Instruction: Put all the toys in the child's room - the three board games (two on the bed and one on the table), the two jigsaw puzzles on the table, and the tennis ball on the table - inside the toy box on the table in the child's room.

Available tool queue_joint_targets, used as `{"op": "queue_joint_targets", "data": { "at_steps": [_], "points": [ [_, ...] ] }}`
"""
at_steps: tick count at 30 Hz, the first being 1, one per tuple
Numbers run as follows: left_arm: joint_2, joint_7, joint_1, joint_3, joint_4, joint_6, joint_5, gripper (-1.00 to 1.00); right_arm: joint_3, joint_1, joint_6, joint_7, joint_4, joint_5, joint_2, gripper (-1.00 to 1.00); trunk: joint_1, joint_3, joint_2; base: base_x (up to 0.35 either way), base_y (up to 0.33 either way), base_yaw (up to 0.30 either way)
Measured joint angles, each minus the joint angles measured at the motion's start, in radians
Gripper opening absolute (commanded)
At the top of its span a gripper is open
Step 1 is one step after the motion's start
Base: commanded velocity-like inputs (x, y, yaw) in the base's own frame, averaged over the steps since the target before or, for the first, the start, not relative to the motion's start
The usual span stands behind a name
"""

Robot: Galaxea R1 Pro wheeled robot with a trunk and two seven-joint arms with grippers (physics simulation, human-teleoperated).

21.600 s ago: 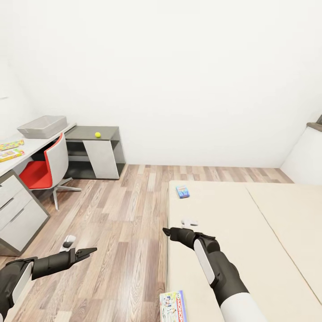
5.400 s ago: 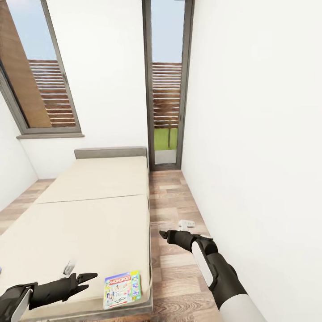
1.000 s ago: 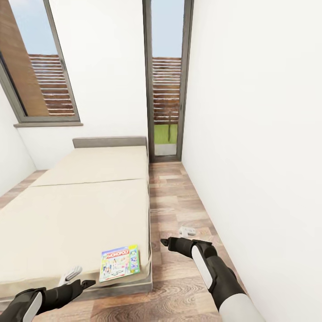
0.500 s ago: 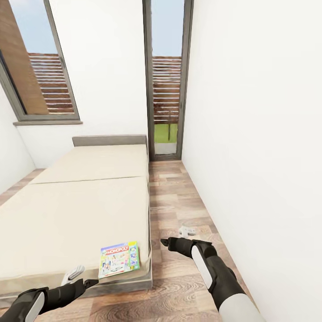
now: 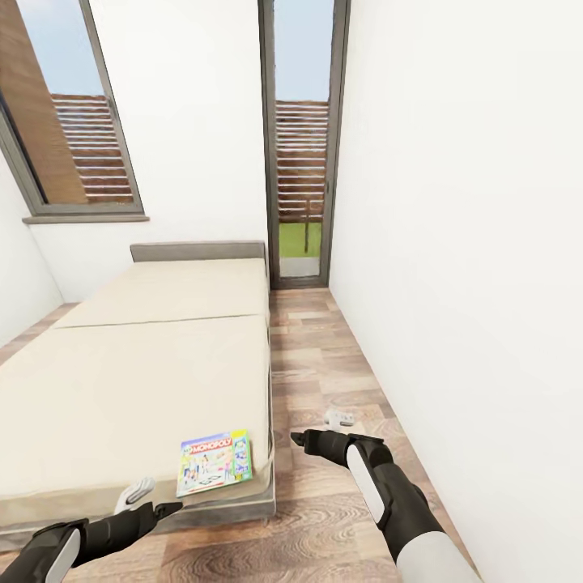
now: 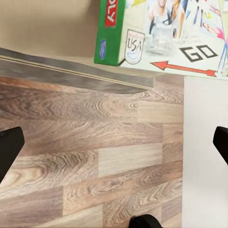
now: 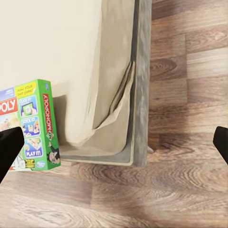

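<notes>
Lowering slightly at foot of bed [image 5: 138, 380], hands spread, gripping nothing: left hand [image 5: 168, 510], right hand [image 5: 297, 440]. Risking pushing Monopoly board game [image 5: 214, 462] off bed's corner edge.

A green-edged board game box [image 5: 214, 462] lying at the lower centre of the head view carries the word "MONOPOLY" in white on a red band along its top edge. In the left wrist view the same box, at the upper right of the frame, shows the letters "OLY" on its green side, a round badge reading "USA", and the word "GO" above a red arrow. In the right wrist view, at the left edge, its side panel reads "MONOPOLY", with "POLY" on the cover and a small "PLAY IT" label.
</notes>
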Motion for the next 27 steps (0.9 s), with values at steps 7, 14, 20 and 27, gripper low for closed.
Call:
{"op": "queue_joint_targets", "data": {
  "at_steps": [7, 14, 20, 27],
  "points": [
    [0.002, -0.028, 0.000, -0.001, 0.000, -0.001, 0.000, 1.00, 0.000, 0.000, 0.000, 0.000, 0.000, 0.000, 0.000, 1.00, 0.027, -0.022, -0.049, 0.000, 0.000, 0.000],
    [0.006, -0.124, 0.000, -0.003, 0.000, -0.006, -0.001, 1.00, 0.000, 0.000, 0.000, 0.000, 0.000, 0.000, 0.000, 1.00, 0.054, -0.044, -0.098, 0.000, 0.000, 0.000],
    [0.009, -0.220, 0.000, -0.004, 0.000, -0.025, -0.004, 1.00, 0.000, 0.000, 0.000, 0.000, 0.000, 0.001, 0.000, 1.00, 0.077, -0.063, -0.140, 0.000, 0.000, 0.000],
    [0.012, -0.250, 0.000, -0.003, 0.000, -0.028, -0.005, 1.00, 0.000, 0.000, 0.000, 0.000, 0.000, 0.002, 0.000, 1.00, 0.104, -0.085, -0.189, 0.000, 0.000, 0.000]
  ]
}}
